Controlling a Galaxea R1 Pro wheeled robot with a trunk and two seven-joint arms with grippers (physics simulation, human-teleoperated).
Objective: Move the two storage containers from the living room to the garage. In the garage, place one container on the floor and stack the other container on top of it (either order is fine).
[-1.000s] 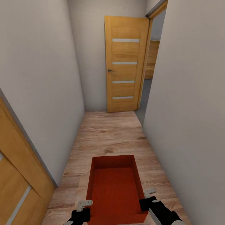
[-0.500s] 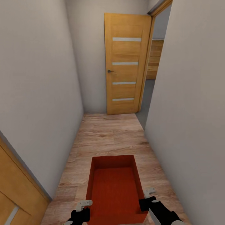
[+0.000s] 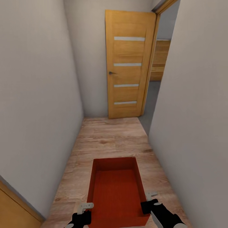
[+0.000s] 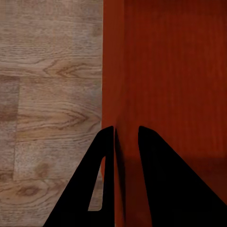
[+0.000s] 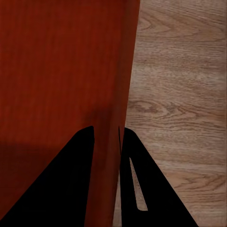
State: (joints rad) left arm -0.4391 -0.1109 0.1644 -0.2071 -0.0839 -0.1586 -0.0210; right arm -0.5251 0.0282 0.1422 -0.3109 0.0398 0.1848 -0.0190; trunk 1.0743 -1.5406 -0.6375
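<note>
One orange-red storage container [image 3: 116, 188] hangs low in front of me in the head view, open top up, held level above light wood planks. My left gripper [image 3: 85, 211] is shut on its left wall and my right gripper [image 3: 148, 202] is shut on its right wall. The left wrist view shows the left gripper [image 4: 126, 130] with one black finger on each side of the container's wall [image 4: 113, 85]. In the right wrist view the right gripper [image 5: 107, 128] pinches the opposite wall [image 5: 126, 71] the same way. The container holds nothing.
I am in a narrow corridor with pale walls close on both sides. A wooden door [image 3: 128, 65] with glass strips stands open at the far end. Right of it a doorway [image 3: 158, 63] shows grey floor and wooden panels beyond. A wooden door frame [image 3: 15, 205] sits at lower left.
The view has advanced down the corridor: the far door looks larger and the left door frame has slid partly out of the picture. Container and grippers keep the same place in the view.
</note>
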